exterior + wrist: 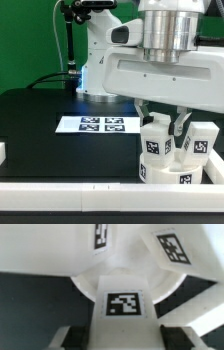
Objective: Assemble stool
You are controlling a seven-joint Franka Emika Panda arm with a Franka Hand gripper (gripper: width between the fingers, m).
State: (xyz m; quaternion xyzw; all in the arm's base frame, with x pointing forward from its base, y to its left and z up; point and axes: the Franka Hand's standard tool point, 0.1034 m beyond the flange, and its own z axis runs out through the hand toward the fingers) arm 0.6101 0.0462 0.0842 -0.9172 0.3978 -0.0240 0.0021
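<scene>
My hand [170,125] is clenched on one leg [122,303] of the stool, its two fingers [180,333] pressing that leg's sides. The round seat [170,172] sits on the dark surface [50,110] at the exterior view's near right, against the white border rail [70,190]. Two other legs [154,139] already stand up from the seat, one at its left and one [199,139] at its right, so most of the job looks done. I judge this third leg is being seated in its socket; whether it is fully home I cannot tell. The marker board [97,124] lies flat, well to the left.
</scene>
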